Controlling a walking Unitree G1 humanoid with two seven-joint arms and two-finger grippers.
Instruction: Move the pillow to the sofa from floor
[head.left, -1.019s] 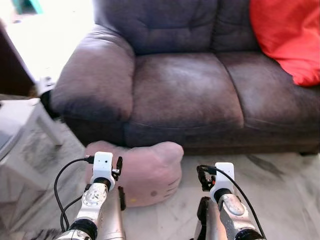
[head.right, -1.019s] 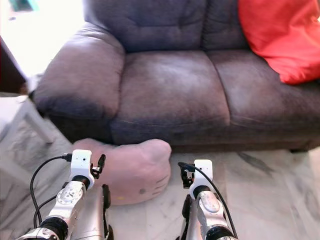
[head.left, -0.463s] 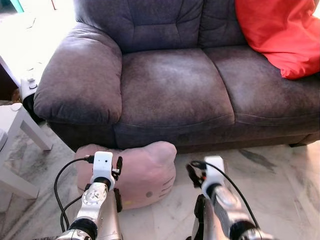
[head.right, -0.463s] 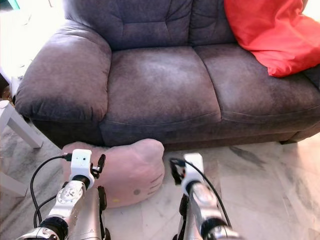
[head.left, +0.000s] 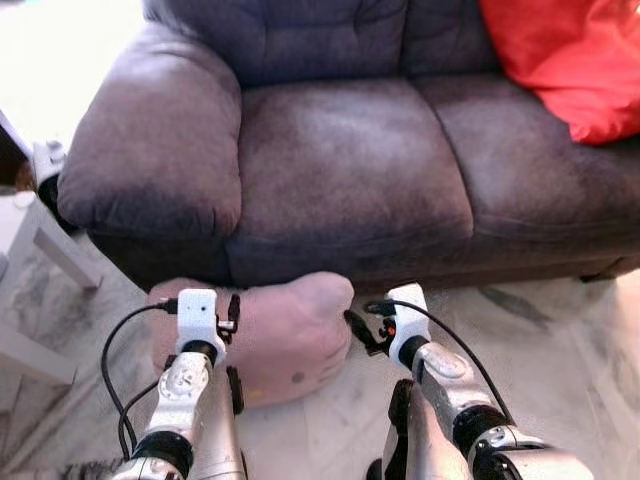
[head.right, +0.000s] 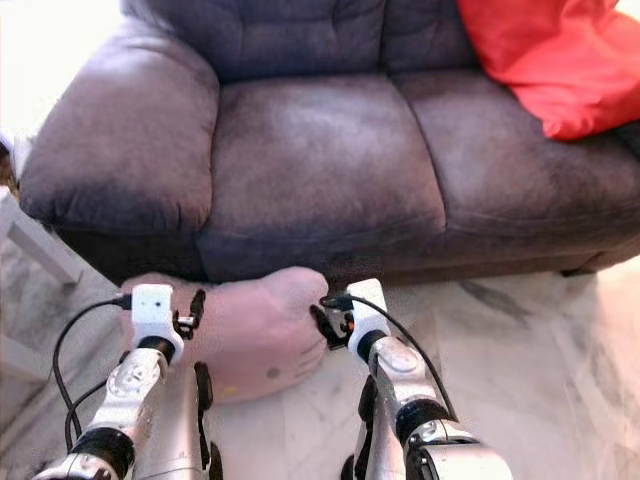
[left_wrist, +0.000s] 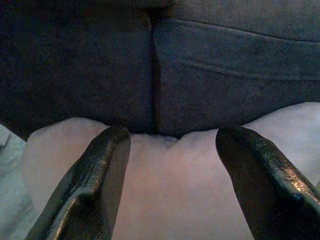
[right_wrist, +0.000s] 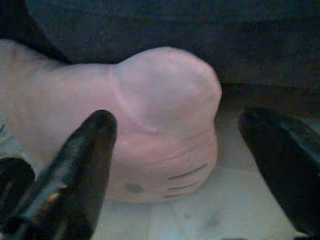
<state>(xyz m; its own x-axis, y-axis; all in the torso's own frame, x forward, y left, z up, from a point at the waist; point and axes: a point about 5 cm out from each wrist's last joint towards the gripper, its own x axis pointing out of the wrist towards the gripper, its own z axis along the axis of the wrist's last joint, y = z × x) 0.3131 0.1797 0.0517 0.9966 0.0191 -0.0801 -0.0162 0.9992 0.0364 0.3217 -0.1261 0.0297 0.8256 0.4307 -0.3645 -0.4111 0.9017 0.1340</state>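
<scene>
A pink cat-face pillow (head.left: 285, 330) lies on the marble floor against the front of the dark grey sofa (head.left: 350, 170), below its left seat. My left gripper (left_wrist: 172, 150) is open just above the pillow (left_wrist: 170, 200), one finger (left_wrist: 95, 185) to each side of its top. My right gripper (right_wrist: 175, 145) is open too, beside the pillow's (right_wrist: 150, 125) right end, with the ear bulge between its fingers (right_wrist: 80, 165). Both silver arms reach forward from below, the left wrist (head.left: 197, 318) over the pillow and the right wrist (head.left: 405, 320) at its right edge.
A red cushion (head.left: 570, 60) lies on the sofa's right seat and backrest. A white table leg (head.left: 55, 250) stands to the left of the sofa arm (head.left: 155, 140). Marble floor (head.left: 560, 360) stretches to the right.
The camera has tipped slightly. My right arm has swung left and forward to the pillow's right end. The left arm holds its place over the pillow.
</scene>
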